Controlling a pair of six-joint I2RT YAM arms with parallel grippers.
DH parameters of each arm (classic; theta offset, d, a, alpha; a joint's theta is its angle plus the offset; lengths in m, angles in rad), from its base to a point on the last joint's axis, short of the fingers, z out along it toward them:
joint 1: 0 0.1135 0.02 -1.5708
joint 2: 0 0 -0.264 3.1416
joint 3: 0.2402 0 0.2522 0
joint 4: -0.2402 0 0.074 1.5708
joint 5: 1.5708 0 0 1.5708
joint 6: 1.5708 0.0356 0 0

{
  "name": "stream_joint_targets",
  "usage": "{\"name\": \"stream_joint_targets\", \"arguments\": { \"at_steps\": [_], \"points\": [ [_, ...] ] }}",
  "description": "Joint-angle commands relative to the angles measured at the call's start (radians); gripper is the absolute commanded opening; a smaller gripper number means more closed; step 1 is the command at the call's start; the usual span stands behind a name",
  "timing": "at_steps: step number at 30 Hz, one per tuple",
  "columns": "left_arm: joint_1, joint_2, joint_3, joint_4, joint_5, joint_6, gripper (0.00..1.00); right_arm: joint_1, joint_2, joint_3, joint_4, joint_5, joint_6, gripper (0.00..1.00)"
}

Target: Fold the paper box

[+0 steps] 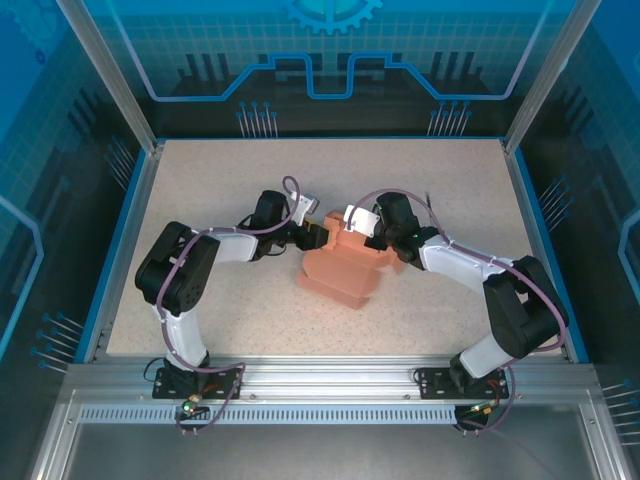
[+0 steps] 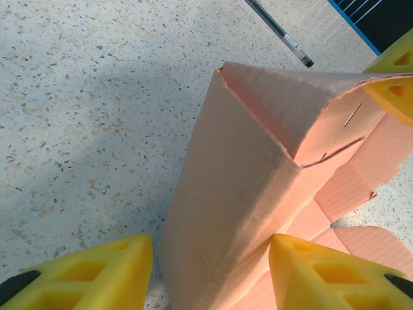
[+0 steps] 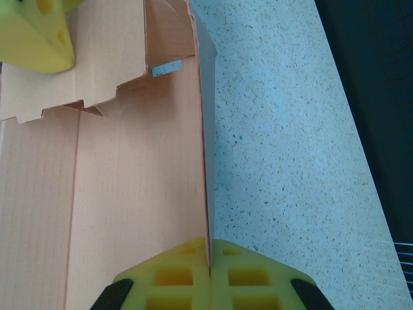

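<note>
Top external is showing the box [image 1: 340, 275] sitting near the middle of the desk [image 1: 200, 180], with the left pincer [image 1: 317, 237] and right pincer [image 1: 378, 248] reaching in over its far end from opposite sides. The arms are hiding enough card that its long axis is hard to judge from above. Left wrist is showing a raised, partly folded panel of the box [image 2: 239, 194] standing up between the left pincer's [image 2: 211, 248] jaws, its long axis running away from the pincer to a peaked corner, with flatter flaps trailing off to the right. The jaws are standing apart on either side of the panel, and I cannot tell whether they are squeezing it. A pen [image 2: 277, 32] is lying on the desk beyond. The right pincer's fingers are gripping the far wall's edge, probably steadying the fold. Right wrist is showing the right pincer [image 3: 210, 258] closed tight on the thin upright edge of the box [image 3: 129, 181], which is running straight away from it. This grip is likely anchoring that wall while the left finger [image 3: 32, 32] is working the far flaps.
</note>
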Motion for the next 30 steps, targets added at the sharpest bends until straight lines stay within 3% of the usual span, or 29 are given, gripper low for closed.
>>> {"name": "stream_joint_targets", "arguments": {
  "at_steps": [1,6,16,30],
  "points": [
    [-0.007,0.016,0.024,-0.010,-0.049,0.008,0.53,-0.005,0.007,0.025,-0.046,-0.037,0.029,0.00],
    [-0.014,0.020,0.016,0.018,-0.032,0.009,0.55,0.003,0.021,0.034,-0.053,-0.021,0.035,0.00],
    [-0.015,0.005,-0.004,0.054,0.046,-0.021,0.46,0.005,0.044,0.062,-0.061,0.007,0.042,0.00],
    [-0.030,-0.016,-0.042,0.054,0.045,-0.038,0.44,0.004,0.053,0.073,-0.052,0.036,0.065,0.00]
  ]
}}
